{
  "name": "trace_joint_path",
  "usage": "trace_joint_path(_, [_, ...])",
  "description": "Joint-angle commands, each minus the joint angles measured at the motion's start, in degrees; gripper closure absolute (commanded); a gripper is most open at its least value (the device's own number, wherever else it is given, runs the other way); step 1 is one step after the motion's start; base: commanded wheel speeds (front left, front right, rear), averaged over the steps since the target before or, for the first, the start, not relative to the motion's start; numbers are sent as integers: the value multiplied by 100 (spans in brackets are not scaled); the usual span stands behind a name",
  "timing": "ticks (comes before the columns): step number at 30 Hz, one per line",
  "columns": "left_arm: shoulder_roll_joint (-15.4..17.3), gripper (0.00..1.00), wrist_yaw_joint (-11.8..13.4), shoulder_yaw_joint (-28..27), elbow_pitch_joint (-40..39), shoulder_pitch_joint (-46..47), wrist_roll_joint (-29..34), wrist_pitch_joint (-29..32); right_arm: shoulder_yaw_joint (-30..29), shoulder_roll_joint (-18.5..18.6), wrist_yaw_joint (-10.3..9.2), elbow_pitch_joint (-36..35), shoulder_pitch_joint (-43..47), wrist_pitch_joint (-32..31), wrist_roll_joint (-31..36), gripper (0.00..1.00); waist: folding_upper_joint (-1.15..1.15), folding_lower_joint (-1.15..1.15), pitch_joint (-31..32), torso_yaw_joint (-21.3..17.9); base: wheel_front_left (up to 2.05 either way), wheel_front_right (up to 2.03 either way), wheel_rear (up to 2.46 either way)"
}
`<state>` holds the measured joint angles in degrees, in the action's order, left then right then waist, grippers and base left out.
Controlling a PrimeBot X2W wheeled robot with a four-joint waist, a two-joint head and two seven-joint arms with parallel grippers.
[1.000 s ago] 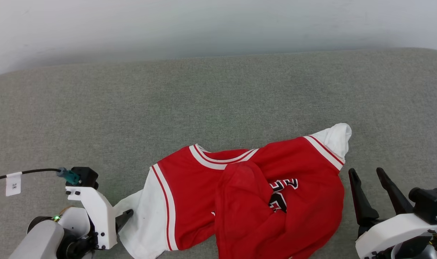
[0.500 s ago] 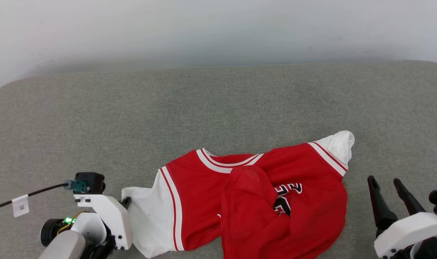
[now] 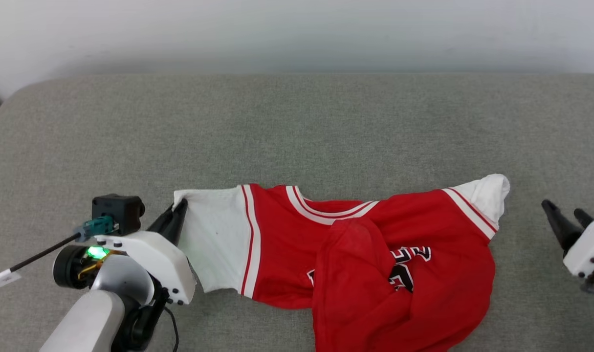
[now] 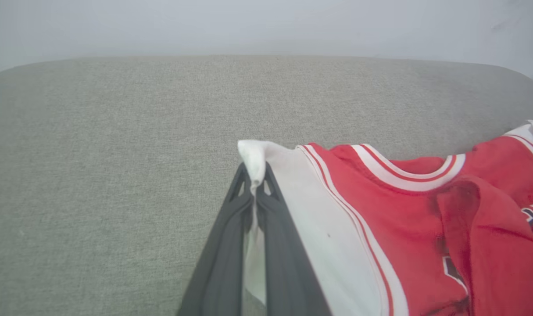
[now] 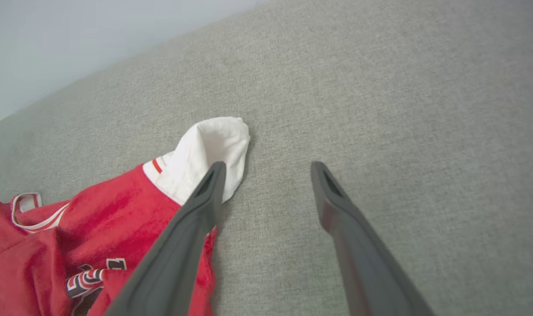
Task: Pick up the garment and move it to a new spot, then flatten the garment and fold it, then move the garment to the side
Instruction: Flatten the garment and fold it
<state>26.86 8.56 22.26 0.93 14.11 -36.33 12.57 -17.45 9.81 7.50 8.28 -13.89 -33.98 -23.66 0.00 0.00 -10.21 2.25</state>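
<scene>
Left gripper (image 4: pixel 254 195) pinching garment (image 3: pixel 355 259) sleeve, garment lying left-right

My left gripper (image 3: pixel 181 203) has a white shell (image 3: pixel 152 256), green light (image 3: pixel 96 252), teal plug (image 3: pixel 95 227) and tagged black cable (image 3: pixel 42 253). My right gripper (image 3: pixel 562 208) shows dark, tapered fingers (image 5: pixel 358 245).

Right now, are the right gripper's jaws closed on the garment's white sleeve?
No, the right gripper has its jaws wide apart over the grey surface, the garment's white sleeve lying beside them, not between.
</scene>
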Motion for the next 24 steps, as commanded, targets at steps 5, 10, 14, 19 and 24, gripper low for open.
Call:
trace_joint_path(5, [-14, 100, 59, 46, -427, 263, 158, -60, -29, 172, -1, 327, -793, -915, 156, 0, 0, 0, -544, 265, 0, 0, 0])
trace_joint_path(10, [-74, 100, 56, 99, -628, 481, 261, -112, 37, 155, -2, 571, -1342, -1586, 357, 0, 0, 0, -888, 408, 0, 0, 0])
trace_joint_path(14, [-118, 100, 21, 160, -661, 576, 293, -147, 44, 126, -1, 934, -1615, -1998, 418, 0, 0, 0, -1043, 478, 0, 0, 0])
trace_joint_path(19, [-135, 100, 17, 188, -589, 579, 269, -171, 146, -23, -1, 1426, -1541, -2575, 457, 62, 0, 0, -1109, 517, 0, 0, 0])
trace_joint_path(24, [-134, 100, -8, 200, -505, 583, 243, -187, 222, 10, -1, 1564, -1576, -2691, 338, 100, 0, 0, -1080, 528, 0, 0, 0])
